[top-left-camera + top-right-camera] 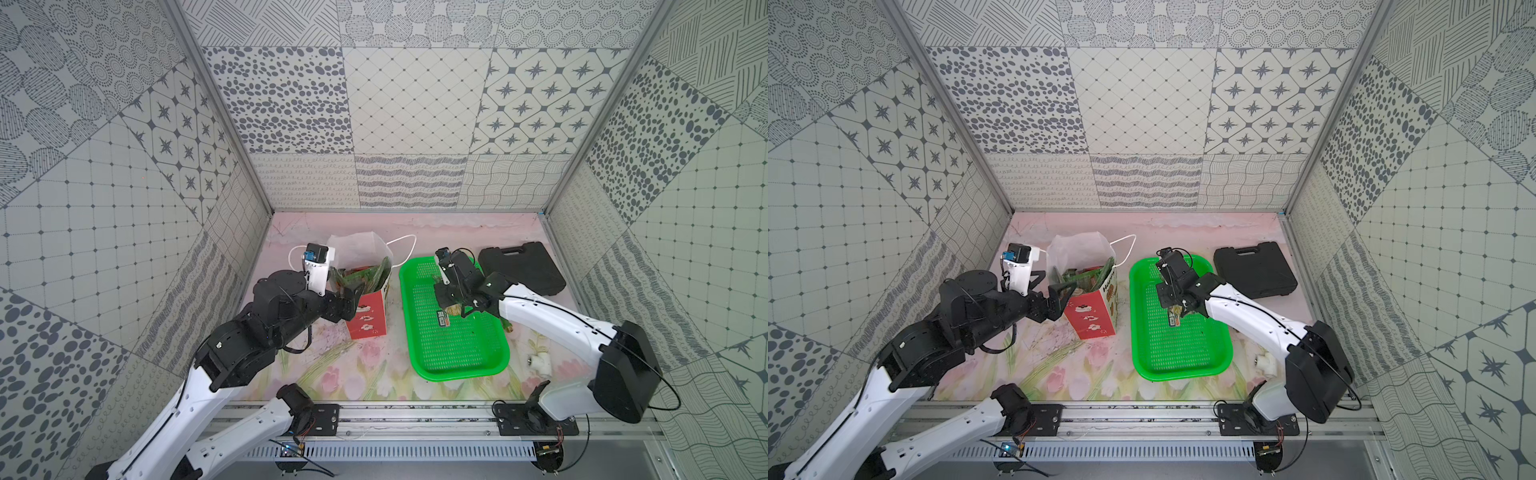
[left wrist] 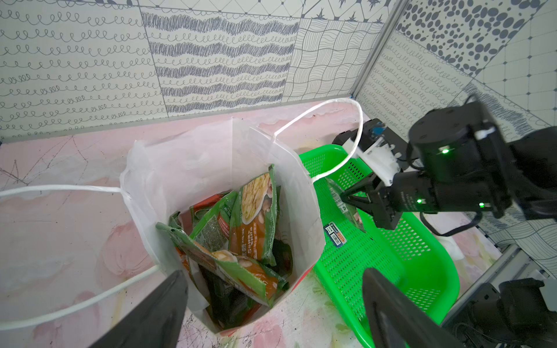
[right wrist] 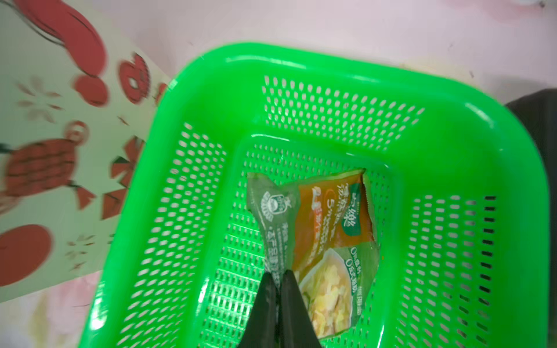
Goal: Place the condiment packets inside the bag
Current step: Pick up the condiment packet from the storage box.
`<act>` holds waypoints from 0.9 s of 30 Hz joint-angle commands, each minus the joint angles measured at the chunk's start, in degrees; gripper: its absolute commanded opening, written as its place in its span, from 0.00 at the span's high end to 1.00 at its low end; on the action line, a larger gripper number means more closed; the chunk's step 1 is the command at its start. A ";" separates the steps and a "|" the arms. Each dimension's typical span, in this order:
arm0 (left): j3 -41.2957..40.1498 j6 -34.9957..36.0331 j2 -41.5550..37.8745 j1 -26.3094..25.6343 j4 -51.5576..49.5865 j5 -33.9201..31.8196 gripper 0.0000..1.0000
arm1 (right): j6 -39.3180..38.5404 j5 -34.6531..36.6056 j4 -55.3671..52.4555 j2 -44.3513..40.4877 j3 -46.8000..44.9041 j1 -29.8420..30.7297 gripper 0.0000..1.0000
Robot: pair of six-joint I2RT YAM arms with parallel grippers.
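My table [image 1: 340, 374], spread with a pink tulip print, carried the bag [image 1: 368, 316] upright and the green basket [image 1: 457, 370] just beside it. A black case [image 1: 523, 266] lay to the right of the basket, and a small white fitting [image 1: 538, 360] sat near its front corner.

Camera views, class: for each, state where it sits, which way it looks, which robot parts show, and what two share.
Top views: high at the front, looking down at the bag and basket; left arm and right arm show.
Left wrist: on the left arm, facing into the bag; open left gripper shows.
Right wrist: over the basket; right gripper shut on a packet.
Both wrist views share that packet.
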 commanded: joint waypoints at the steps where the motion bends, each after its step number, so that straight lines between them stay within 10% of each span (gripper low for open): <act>1: -0.08 1.01 -0.53 0.27 3.27 0.77 0.07 | 1.13 -3.27 5.07 -5.53 -1.37 -0.10 1.00; 27: -0.77 0.73 -1.28 0.25 3.90 0.73 0.07 | 6.54 -22.12 28.53 -22.59 9.10 1.60 1.00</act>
